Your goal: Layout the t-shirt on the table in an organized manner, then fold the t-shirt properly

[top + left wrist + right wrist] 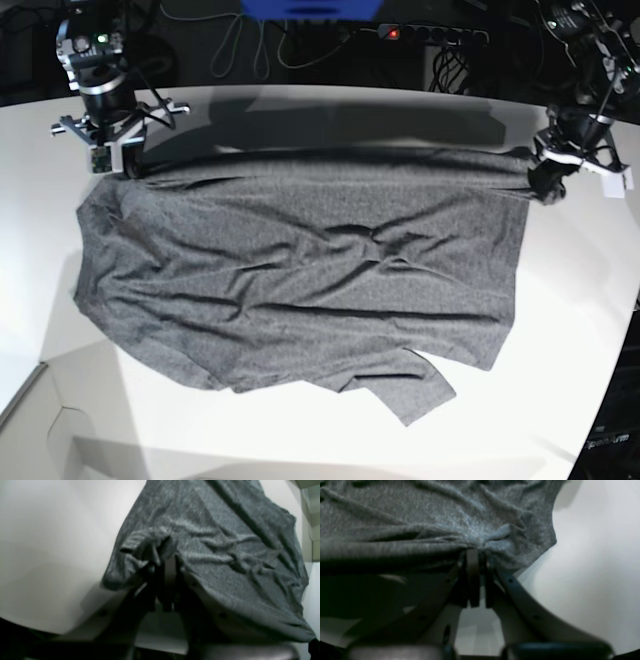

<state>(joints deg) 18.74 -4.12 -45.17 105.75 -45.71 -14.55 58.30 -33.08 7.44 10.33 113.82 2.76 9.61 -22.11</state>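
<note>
White tabletop fills most of what we see, and the table [560,330] runs to a curved far edge in the base view, with dark cables and a power strip [435,34] along the top of the frame.

Our left gripper [168,562] sits in the middle of the left wrist view with its jaws pressed together on a bunched fold of the t-shirt [225,555]. Grey cloth wraps over the fingertips and spreads from there toward the upper right of that frame, creased and rumpled, while bare white table takes up the left half.

Our right gripper [477,551] shows in the center of the right wrist view, its jaws likewise drawn together and pinching a gathered edge of the shirt. Fabric puckers right at the pinch point and stretches across the upper left of that frame; white table lies at the right.

In the base view the left gripper [545,180] is at the upper right, holding one far corner of the garment, and the right gripper [125,165] is at the upper left, holding the other far corner. Between them the far edge of the t-shirt [300,270] runs nearly straight. The rest of the heathered dark grey shirt lies spread across the middle of the table, wrinkled through its center, with a folded flap sticking out at the lower right of the cloth.
</note>
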